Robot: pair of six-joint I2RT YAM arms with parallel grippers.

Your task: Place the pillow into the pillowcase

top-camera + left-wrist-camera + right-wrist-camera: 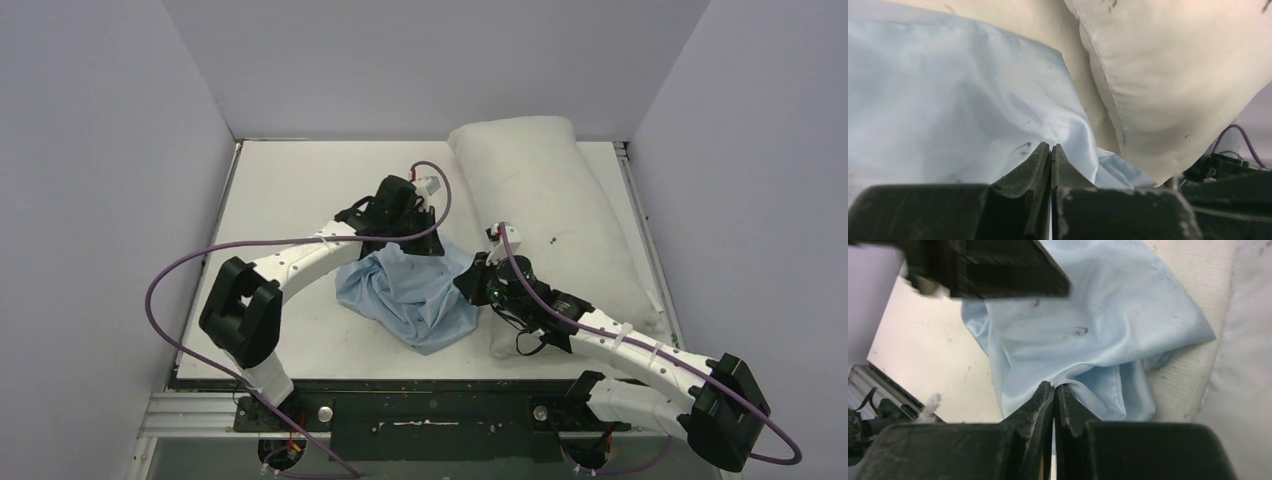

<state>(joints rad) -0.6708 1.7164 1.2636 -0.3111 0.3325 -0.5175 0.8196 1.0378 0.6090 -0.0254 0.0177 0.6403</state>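
Left claw (1050, 147), right claw (1054, 386) tight on wrinkly pillowcase (415, 295)

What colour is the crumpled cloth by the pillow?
Light blue; the pillowcase shows best in the right wrist view.

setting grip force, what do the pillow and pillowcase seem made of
Pillowcase: thin smooth woven cloth, light blue, slight sheen; it bunches into fine sharp creases. Pillow: thicker off-white fabric, matte, seemingly faintly fuzzy, probably over soft filling, given its plump shape and stitched seam.

Your left gripper (1050, 148) and right gripper (1054, 386) both have jaws pressed together; both arms reach inward, wrists pitched down.
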